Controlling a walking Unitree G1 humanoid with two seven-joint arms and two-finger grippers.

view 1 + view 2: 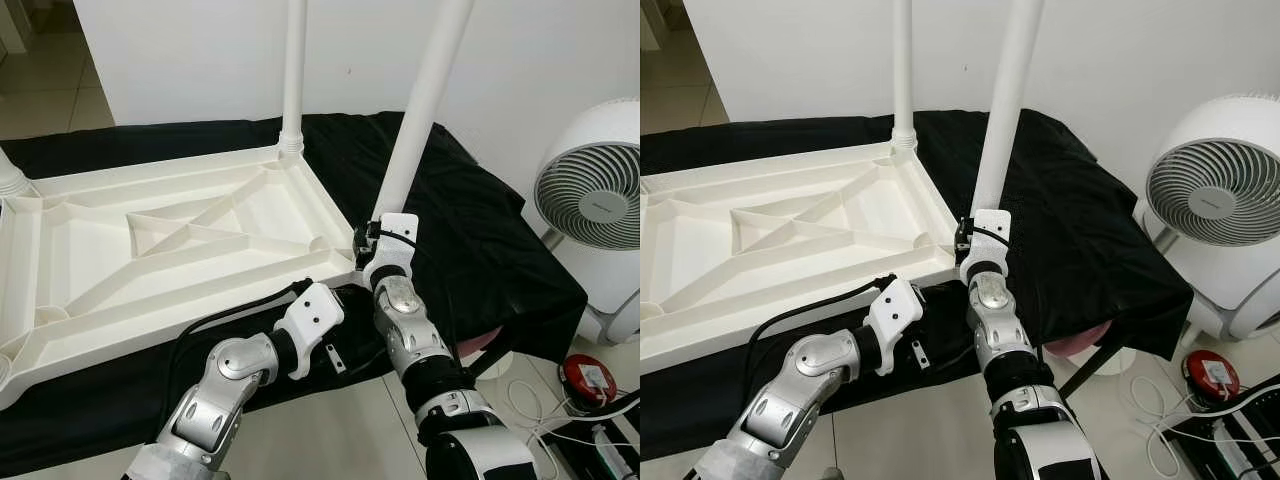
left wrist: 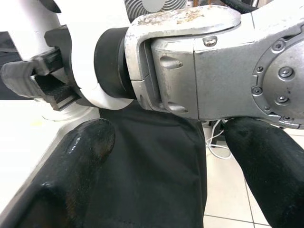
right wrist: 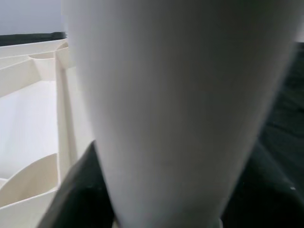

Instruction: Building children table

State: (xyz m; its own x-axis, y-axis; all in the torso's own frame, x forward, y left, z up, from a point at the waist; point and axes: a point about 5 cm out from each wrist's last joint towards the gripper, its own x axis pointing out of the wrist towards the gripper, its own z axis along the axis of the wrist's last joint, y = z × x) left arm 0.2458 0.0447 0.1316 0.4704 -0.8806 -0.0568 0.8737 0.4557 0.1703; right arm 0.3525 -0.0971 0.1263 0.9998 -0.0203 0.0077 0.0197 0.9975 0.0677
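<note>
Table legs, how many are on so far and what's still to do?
The upside-down white tabletop lies on the black cloth. The far-corner leg stands upright in its socket, and another leg base shows at the left edge. The right hand grips a leg at the near corner, tilted, apparently not seated. The left hand waits beside it, open.

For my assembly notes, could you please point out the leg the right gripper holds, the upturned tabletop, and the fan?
table leg [image 1: 420,110], left eye view, mid shaft.
tabletop [image 1: 322,205], left eye view, right rim.
fan [image 1: 592,200], left eye view, grille centre.
</note>
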